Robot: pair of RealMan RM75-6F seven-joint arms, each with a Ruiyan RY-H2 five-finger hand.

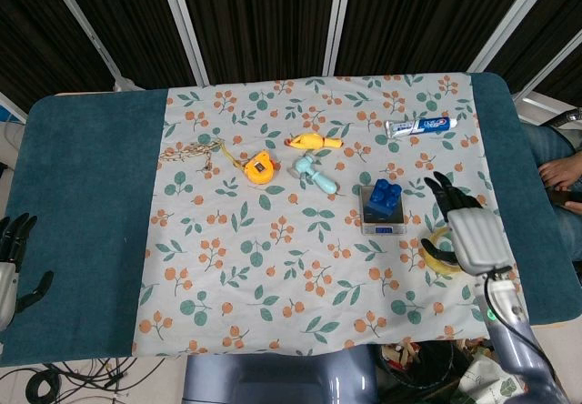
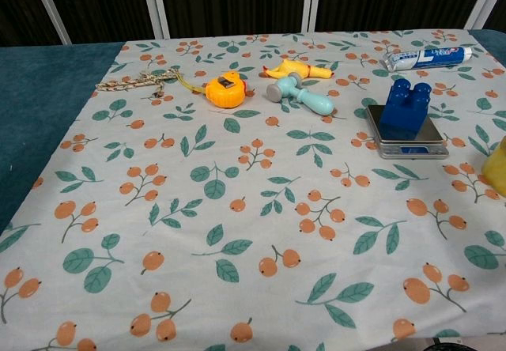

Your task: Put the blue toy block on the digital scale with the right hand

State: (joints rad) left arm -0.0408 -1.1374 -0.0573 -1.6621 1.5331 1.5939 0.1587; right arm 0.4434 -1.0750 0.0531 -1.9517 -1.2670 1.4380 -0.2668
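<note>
The blue toy block [image 1: 384,198] [image 2: 405,111] stands on the small grey digital scale [image 1: 383,225] [image 2: 419,143], right of the cloth's middle. Nothing touches it. My right hand [image 1: 468,226] is raised to the right of the scale, apart from the block, with its dark fingers spread and nothing in them; the chest view does not show it. My left hand [image 1: 11,260] hangs at the far left edge of the table, fingers apart and holding nothing.
A yellow tape roll [image 1: 435,248] [image 2: 497,166] lies right of the scale, partly under my right hand. A toothpaste tube [image 1: 420,126] [image 2: 427,57] lies behind. A yellow duck [image 1: 312,142], a light-blue toy hammer [image 1: 315,174] and an orange tape measure [image 1: 260,166] lie mid-cloth, and a rope [image 1: 189,156] lies at the cloth's left edge.
</note>
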